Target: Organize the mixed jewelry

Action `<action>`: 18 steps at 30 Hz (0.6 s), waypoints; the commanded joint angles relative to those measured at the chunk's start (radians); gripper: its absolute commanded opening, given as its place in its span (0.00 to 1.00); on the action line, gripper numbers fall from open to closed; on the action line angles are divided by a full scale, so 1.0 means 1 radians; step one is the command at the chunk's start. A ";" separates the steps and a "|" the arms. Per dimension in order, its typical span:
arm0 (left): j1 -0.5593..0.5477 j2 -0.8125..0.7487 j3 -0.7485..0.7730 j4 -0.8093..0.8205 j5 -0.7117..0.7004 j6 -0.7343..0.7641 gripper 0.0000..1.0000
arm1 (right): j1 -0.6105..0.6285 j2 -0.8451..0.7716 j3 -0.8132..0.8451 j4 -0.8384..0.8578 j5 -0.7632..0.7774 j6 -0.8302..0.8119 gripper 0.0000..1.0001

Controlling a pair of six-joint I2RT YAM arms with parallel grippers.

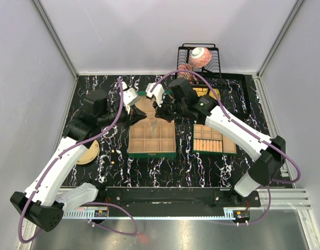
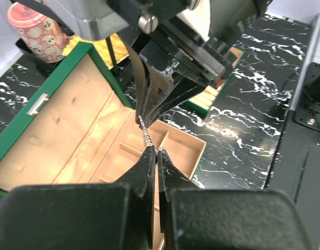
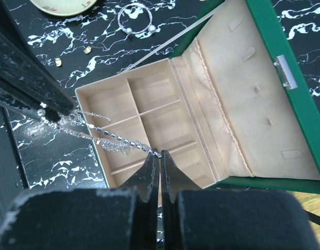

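Step in hand: looks like the chain [image 3: 97, 133] is being untangled or straightened. Both arms have it strung in the air over the open compartment box [image 1: 152, 139].
Left gripper [image 2: 154, 152]: clamped tight on one end of the chain, with no gap between the fingers that I can see.
Right gripper [image 3: 159, 156]: same deal, pinched on the other end. In the left wrist view it comes in from above with its tips closed right on the links.
Where the chain is: stretched between the two sets of tips, off the table [image 1: 149, 172], above the box's beige compartments. A second thinner strand hangs off near the left gripper, so it may be doubled or tangled — can't tell.
Other jewelry: a wire hoop [image 3: 135, 18] with two pearl-like beads and a couple of small studs [image 3: 58, 61] lie on the table left of the box, near the gold plate [image 3: 66, 6].
Second box: the ring-roll box [image 1: 214, 139] sits just right of the compartment box.
Next move, my guess: one gripper lets go so the chain hangs from the other, then it gets lowered into one compartment. Go gently, because a chain this thin could snag on a divider or drape over a wall.
Progress: early, I'd say — the compartments look bare in the right wrist view.
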 commanded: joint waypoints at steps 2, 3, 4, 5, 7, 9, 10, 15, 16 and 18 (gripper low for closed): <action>-0.001 -0.004 -0.007 0.050 -0.086 0.045 0.00 | -0.014 -0.009 0.059 -0.017 0.098 -0.007 0.00; -0.003 0.005 -0.007 0.053 -0.103 0.051 0.00 | -0.016 -0.008 0.061 -0.019 0.105 -0.007 0.00; -0.003 0.009 -0.007 0.056 -0.112 0.054 0.00 | -0.014 -0.005 0.061 -0.020 0.120 -0.006 0.00; -0.003 0.016 -0.007 0.065 -0.120 0.061 0.00 | -0.014 0.000 0.066 -0.019 0.128 -0.007 0.00; -0.003 0.031 -0.007 0.074 -0.144 0.069 0.00 | -0.016 0.003 0.066 -0.019 0.152 -0.003 0.00; -0.003 0.048 -0.007 0.088 -0.176 0.084 0.00 | -0.014 0.009 0.067 -0.017 0.177 0.002 0.00; -0.003 0.054 -0.007 0.096 -0.187 0.089 0.00 | -0.016 0.014 0.070 -0.019 0.206 0.005 0.00; -0.003 0.104 -0.021 0.156 -0.249 0.117 0.00 | -0.014 0.049 0.072 -0.011 0.284 0.030 0.00; -0.003 0.111 -0.022 0.165 -0.255 0.120 0.00 | -0.014 0.052 0.072 -0.007 0.292 0.037 0.00; -0.001 0.127 -0.031 0.194 -0.282 0.126 0.00 | -0.014 0.067 0.075 0.001 0.312 0.040 0.00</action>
